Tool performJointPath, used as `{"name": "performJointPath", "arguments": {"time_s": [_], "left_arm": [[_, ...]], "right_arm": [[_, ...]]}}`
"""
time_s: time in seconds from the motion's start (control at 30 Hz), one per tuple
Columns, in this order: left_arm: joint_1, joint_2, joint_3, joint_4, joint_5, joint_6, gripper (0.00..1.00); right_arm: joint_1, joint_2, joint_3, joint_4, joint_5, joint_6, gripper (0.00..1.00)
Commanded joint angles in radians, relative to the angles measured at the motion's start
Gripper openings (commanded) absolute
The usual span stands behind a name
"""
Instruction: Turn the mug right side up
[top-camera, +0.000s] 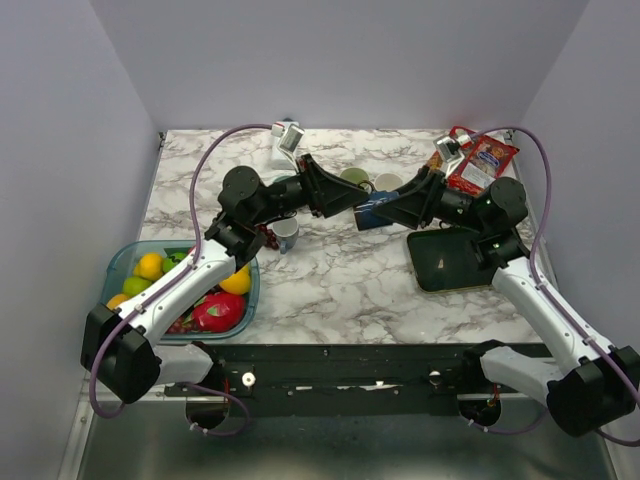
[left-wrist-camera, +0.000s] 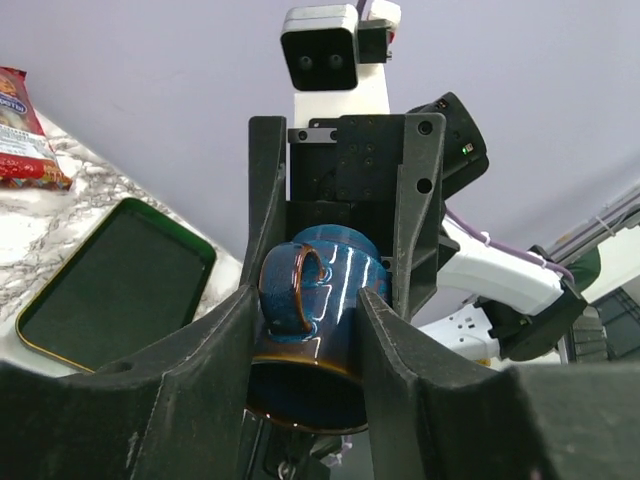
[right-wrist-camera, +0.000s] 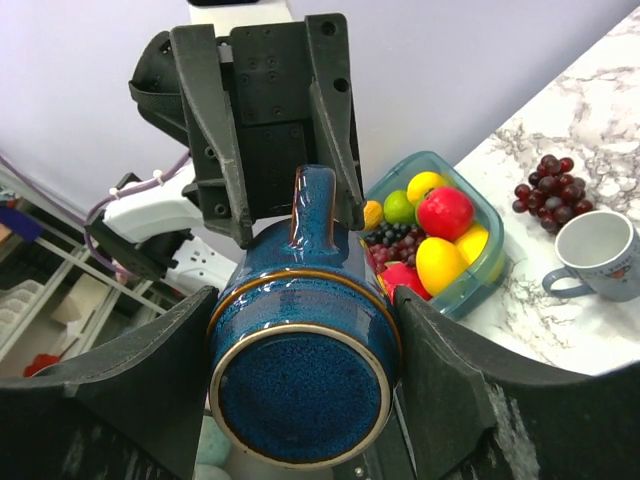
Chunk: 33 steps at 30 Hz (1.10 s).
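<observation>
The blue mug (top-camera: 375, 213) is held in mid-air at the middle of the top view, above the marble table (top-camera: 340, 290), seemingly on its side. Its body is pinched by the right gripper (right-wrist-camera: 300, 330), and the left gripper (left-wrist-camera: 308, 310) is opening around the handle. If the right grip were released early, or the arms twisted against each other, the glazed mug could be dropped

Mug (top-camera: 374, 212) mouth prob. hidden, top view.
</observation>
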Motion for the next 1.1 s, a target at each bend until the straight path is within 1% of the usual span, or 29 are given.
{"name": "performJointPath", "arguments": {"time_s": [0.0,0.03,0.1,0.13,0.17,0.23,0.33,0.4,0.5,0.57,0.6,0.63,0.7,0.73,0.8,0.9,0.97,1.0,1.03,1.07], "left_arm": [[-0.009,-0.014,0.016,-0.024,0.02,0.011,0.52],[-0.009,-0.02,0.016,-0.068,0.008,0.025,0.65],[-0.009,-0.035,0.017,-0.127,-0.03,0.077,0.81],[-0.009,-0.052,0.019,-0.17,-0.062,0.098,0.92],[-0.009,-0.063,0.02,-0.187,-0.076,0.112,0.95],[-0.008,-0.087,0.023,-0.234,-0.113,0.149,0.99],[-0.009,-0.109,0.031,-0.291,-0.144,0.18,0.99],[-0.009,-0.112,0.03,-0.297,-0.136,0.177,0.99],[-0.009,-0.109,0.008,-0.255,-0.094,0.123,0.98],[-0.011,-0.097,-0.015,-0.19,-0.055,0.065,0.87],[-0.011,-0.089,-0.023,-0.166,-0.04,0.045,0.78],[-0.011,-0.068,-0.029,-0.12,-0.023,0.028,0.65],[-0.009,-0.046,-0.036,-0.089,0.006,-0.017,0.56],[-0.011,-0.029,-0.038,-0.055,0.012,-0.026,0.49],[-0.011,-0.022,-0.038,-0.041,0.006,-0.04,0.45],[-0.011,-0.015,-0.023,-0.035,0.002,-0.032,0.43],[-0.011,-0.006,-0.015,-0.034,0.003,-0.029,0.35],[-0.011,-0.005,-0.013,-0.035,0.003,-0.028,0.28],[-0.011,-0.003,-0.012,-0.043,0.003,-0.017,0.16],[-0.011,-0.005,-0.01,-0.049,-0.003,-0.008,0.1]], "right_arm": [[0.014,-0.001,0.053,0.023,0.056,-0.039,0.01],[0.015,-0.002,0.056,0.002,0.06,-0.058,0.01],[0.017,-0.004,0.067,-0.029,0.075,-0.081,0.01],[0.017,-0.004,0.069,-0.058,0.08,-0.101,0.01],[0.017,-0.004,0.072,-0.069,0.086,-0.108,0.01],[0.017,-0.001,0.073,-0.084,0.091,-0.121,0.01],[0.015,0.005,0.075,-0.095,0.098,-0.132,0.01],[0.015,0.012,0.075,-0.095,0.1,-0.132,0.0],[0.017,0.019,0.075,-0.092,0.102,-0.133,0.01],[0.017,0.024,0.07,-0.081,0.105,-0.125,0.01],[0.017,0.028,0.07,-0.072,0.103,-0.122,0.01],[0.018,0.03,0.069,-0.06,0.103,-0.115,0.0],[0.02,0.039,0.07,-0.047,0.099,-0.107,0.01],[0.023,0.039,0.069,-0.041,0.097,-0.106,0.01],[0.027,0.042,0.067,-0.041,0.095,-0.107,0.0],[0.03,0.044,0.058,-0.043,0.091,-0.113,0.01],[0.032,0.047,0.053,-0.044,0.092,-0.118,0.01],[0.032,0.047,0.05,-0.046,0.091,-0.119,0.01],[0.032,0.048,0.044,-0.053,0.092,-0.125,0.01],[0.03,0.045,0.041,-0.059,0.095,-0.13,0.0]]}}
